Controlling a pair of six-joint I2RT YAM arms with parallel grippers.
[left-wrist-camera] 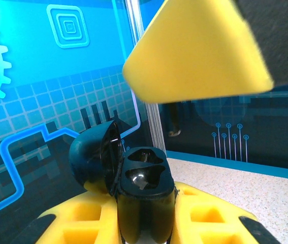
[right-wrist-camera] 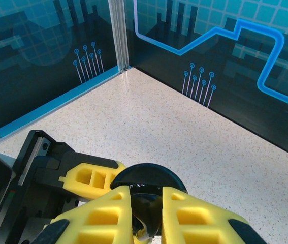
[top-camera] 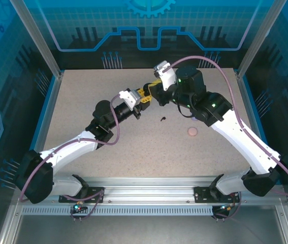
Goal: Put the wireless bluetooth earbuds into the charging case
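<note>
Case (left-wrist-camera: 144, 175) open, clamped in left hand (left-wrist-camera: 145, 226); right hand (right-wrist-camera: 146, 213) just above.

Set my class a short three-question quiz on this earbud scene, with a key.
1. True or false: the black charging case has its lid shut.
2. What clamps the case? A: the left gripper. B: a human hand. C: nothing, it lies flat on the tabletop.
3. What colour is the small round item lying on the table?
Key: 1 false; 2 A; 3 pink.
</note>
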